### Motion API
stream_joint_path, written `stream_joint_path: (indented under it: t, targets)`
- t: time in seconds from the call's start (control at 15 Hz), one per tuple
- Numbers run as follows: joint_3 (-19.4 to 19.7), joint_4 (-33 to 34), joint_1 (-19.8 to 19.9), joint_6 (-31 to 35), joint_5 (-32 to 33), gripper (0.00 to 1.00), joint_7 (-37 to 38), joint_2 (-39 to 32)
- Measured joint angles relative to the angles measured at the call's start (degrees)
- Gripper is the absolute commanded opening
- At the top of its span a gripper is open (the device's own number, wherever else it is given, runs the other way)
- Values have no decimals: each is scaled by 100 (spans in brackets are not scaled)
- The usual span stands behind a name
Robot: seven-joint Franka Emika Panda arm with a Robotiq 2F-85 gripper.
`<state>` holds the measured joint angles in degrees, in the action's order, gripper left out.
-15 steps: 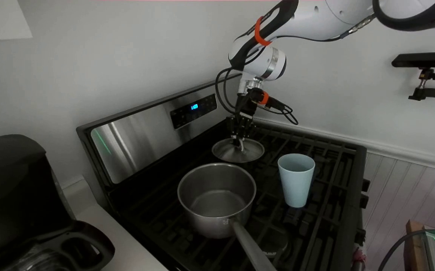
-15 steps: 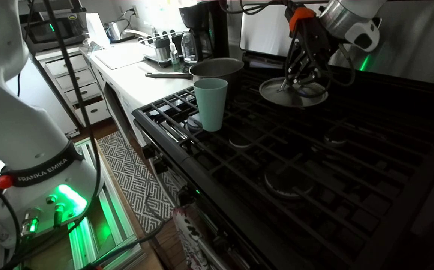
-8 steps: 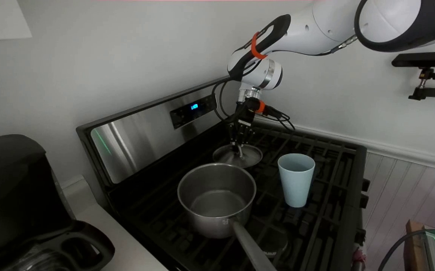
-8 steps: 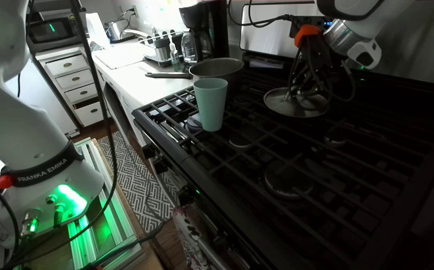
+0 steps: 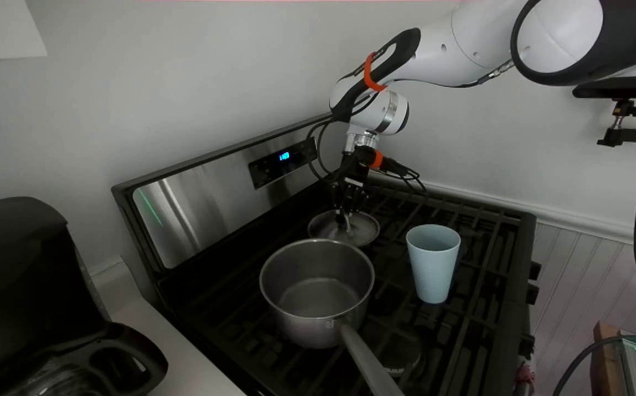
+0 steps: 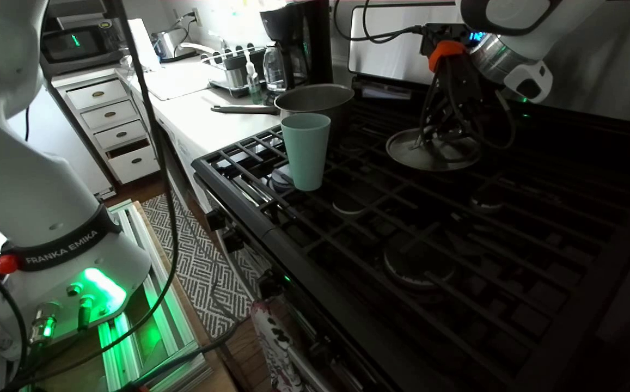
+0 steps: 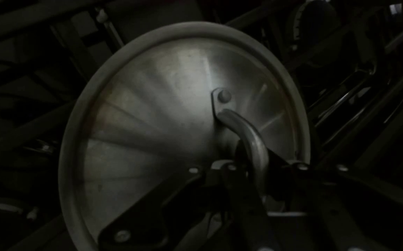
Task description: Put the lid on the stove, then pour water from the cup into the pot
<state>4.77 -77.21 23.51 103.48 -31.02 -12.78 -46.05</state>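
The stove (image 5: 197,220), with black grates (image 6: 315,239), fills the middle of both exterior views. My gripper (image 5: 345,213) is shut on the bent metal handle of the lid (image 5: 363,226). In the wrist view the handle passes between the dark fingers (image 7: 257,160) and the round metal lid (image 7: 173,94) lies below them. The lid (image 6: 404,151) is low over the back grates; whether it touches them I cannot tell. The steel pot (image 5: 318,330) stands on the stove, uncovered and without visible contents, handle toward the front. The pale blue cup (image 5: 433,275) stands upright beside it; its contents are hidden.
A black coffee maker (image 5: 15,275) stands on the white counter (image 5: 186,357) beside the stove. The raised back panel and wall are close behind my gripper. A camera on a bracket (image 5: 617,113) and a towel (image 6: 279,337) at the oven front also show.
My gripper and the lid have moved down together toward the grates, then shifted slightly sideways toward the back panel over the last half second. The pot and cup have not moved.
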Motion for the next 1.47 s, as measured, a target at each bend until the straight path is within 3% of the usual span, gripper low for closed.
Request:
stream_joint_path:
  t: [0.6,1.0,1.47]
  targets:
    - [42,91,45,66,46,96,229,127]
    - [185,-150,38,209,398,100,287,608]
    - [214,-1211,-196,-132,1344,100,240,1461]
